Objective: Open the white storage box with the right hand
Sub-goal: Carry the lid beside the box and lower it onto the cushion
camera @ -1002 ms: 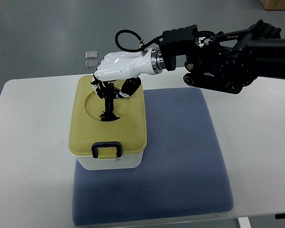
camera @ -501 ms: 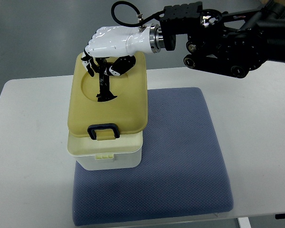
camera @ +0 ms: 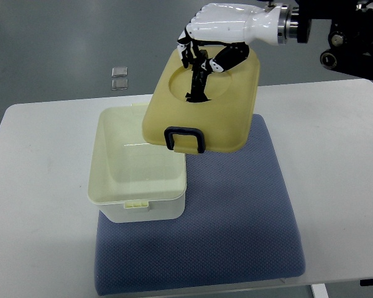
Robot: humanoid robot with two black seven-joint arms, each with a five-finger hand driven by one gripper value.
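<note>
- The bench [camera: 43,205] is white with rounded corners and spreads across most of the view, grey floor behind it.
- A blue-grey padded mat [camera: 236,223] lies on the bench, running from the middle towards the near edge.
- The white storage box [camera: 140,186] stands on the mat's left part, its left side reaching past the mat's edge. It is uncovered, and I look straight down into its pale interior. A small latch tab shows on its near wall.
- The yellow lid [camera: 227,118] is off the box and up in the air, tilted, hanging above and to the right of the opening, over the box's far right corner and the mat. It has a round recess on top and a dark blue clasp [camera: 184,139] at its near edge.
- My right robot hand [camera: 205,59] comes in from the upper right on its black arm, white-shelled with dark fingers curled down into the lid's round recess, gripping the lid and carrying it.
- Two small clear squares [camera: 119,78] lie on the floor beyond the bench's far edge, one just beside the other.
</note>
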